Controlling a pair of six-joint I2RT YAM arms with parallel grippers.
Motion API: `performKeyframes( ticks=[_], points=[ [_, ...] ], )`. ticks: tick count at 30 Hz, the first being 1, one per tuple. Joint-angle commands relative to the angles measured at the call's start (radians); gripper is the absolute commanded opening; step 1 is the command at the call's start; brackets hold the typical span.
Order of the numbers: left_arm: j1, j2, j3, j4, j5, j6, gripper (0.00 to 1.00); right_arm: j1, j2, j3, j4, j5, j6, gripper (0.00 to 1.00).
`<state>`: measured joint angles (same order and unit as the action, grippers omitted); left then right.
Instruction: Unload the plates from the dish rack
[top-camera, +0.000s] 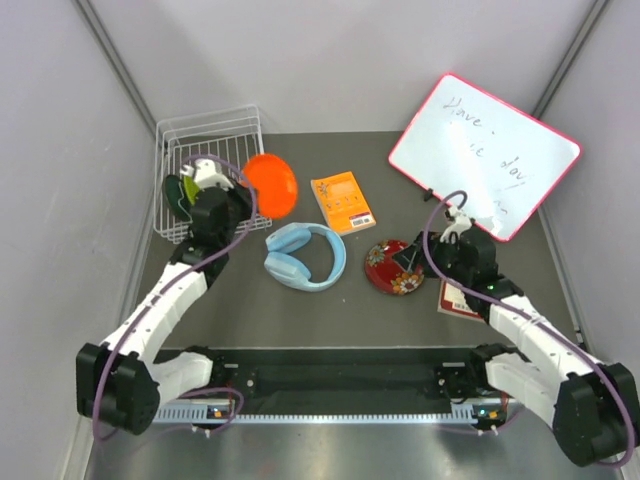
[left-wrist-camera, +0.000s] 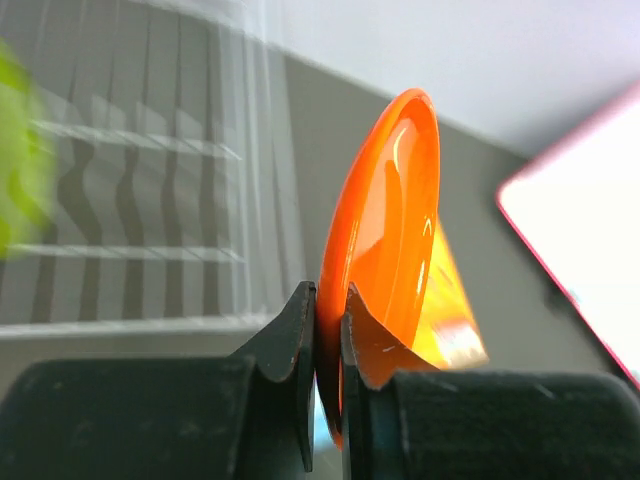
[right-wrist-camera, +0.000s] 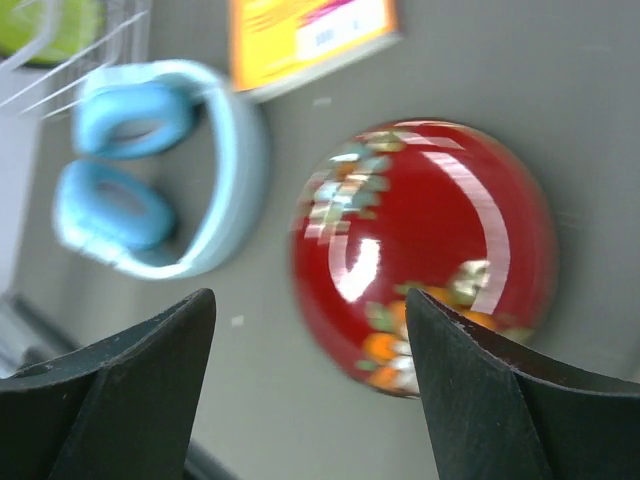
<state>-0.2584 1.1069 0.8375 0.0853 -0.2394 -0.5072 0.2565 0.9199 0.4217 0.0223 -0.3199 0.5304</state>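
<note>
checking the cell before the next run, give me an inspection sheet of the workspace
surface: dark table, no spills seen
job's things: orange plate held on edge beside the rack; red plate lying on the table; green plate in the rack; dark plate beside it
clutter: headphones, book, whiteboard, card under the right arm
tools: left tool shut on the orange plate's rim; right tool open over the red plate, not touching it
cables: purple cable looped along each arm, no snag seen
surroundings: grey walls, nothing else seen
</note>
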Motion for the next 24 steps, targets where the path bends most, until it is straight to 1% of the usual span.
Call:
performKeyframes(
  ticks=[1,2,6,7,11,15,17,19,21,23,24],
  points=[
    [-0.114,-0.002,-0.040,0.045,0.235,-0.154,0.00,0.133,0.039,0.077,0.186,-0.022,0.086,0.77],
    [-0.160,0.008,-0.049,0.051,0.283,-0.168,0.00,0.154,0.049,0.086,0.203,-0.015,0.092,0.77],
    [-0.232,0.030,-0.123,0.152,0.362,-0.254,0.00,0.219,0.108,0.100,0.313,-0.005,0.147,0.77],
    [-0.246,0.034,-0.136,0.194,0.370,-0.267,0.00,0.233,0.128,0.100,0.352,-0.004,0.154,0.77],
    [-0.318,0.044,-0.178,0.228,0.361,-0.280,0.00,0.247,0.168,0.091,0.438,-0.007,0.157,0.77],
    [-0.347,0.054,-0.210,0.272,0.373,-0.287,0.00,0.248,0.218,0.088,0.499,-0.024,0.166,0.76],
    [-0.363,0.057,-0.233,0.333,0.390,-0.297,0.00,0.248,0.263,0.089,0.536,-0.050,0.171,0.75],
    [-0.370,0.076,-0.232,0.352,0.413,-0.298,0.00,0.250,0.305,0.085,0.573,-0.080,0.192,0.71],
    [-0.380,0.090,-0.225,0.375,0.423,-0.298,0.00,0.250,0.330,0.075,0.619,-0.093,0.215,0.62],
    [-0.381,0.108,-0.230,0.399,0.452,-0.303,0.00,0.251,0.358,0.046,0.671,-0.116,0.235,0.56],
    [-0.380,0.116,-0.232,0.425,0.462,-0.303,0.00,0.251,0.361,0.037,0.714,-0.122,0.243,0.39]
  ],
)
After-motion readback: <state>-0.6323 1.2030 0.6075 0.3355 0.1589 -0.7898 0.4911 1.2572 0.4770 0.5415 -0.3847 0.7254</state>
